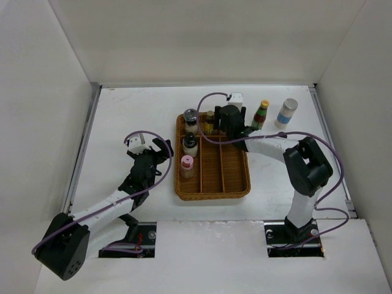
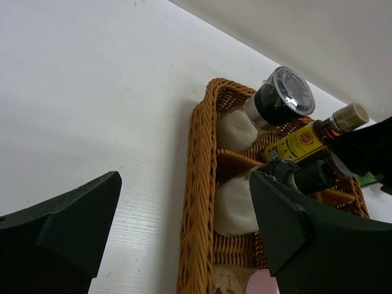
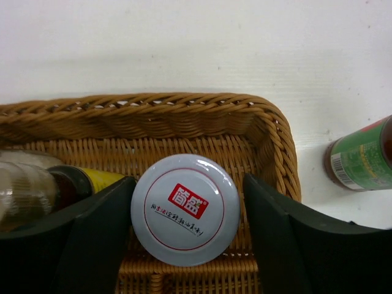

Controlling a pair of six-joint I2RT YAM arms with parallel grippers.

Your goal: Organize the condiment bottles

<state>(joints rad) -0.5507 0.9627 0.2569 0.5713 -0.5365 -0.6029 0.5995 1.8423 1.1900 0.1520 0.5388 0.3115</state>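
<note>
The brown wicker tray [image 1: 236,177] holds three jars in its left column: two black-capped ones [image 1: 190,116] [image 1: 190,143] and a pink-capped one [image 1: 187,163]. A yellow-labelled bottle [image 1: 209,122] stands in the middle column. My right gripper [image 1: 231,117] hangs over the tray's far right corner. In the right wrist view its jaws [image 3: 187,184] straddle a grey-white capped jar [image 3: 185,211] that stands in the tray; a small gap shows at the right finger. My left gripper [image 1: 150,146] is open and empty, left of the tray.
A green bottle with a yellow cap [image 1: 261,114] and a white blue-labelled bottle with a silver cap [image 1: 286,113] stand on the table right of the tray. White walls enclose the table.
</note>
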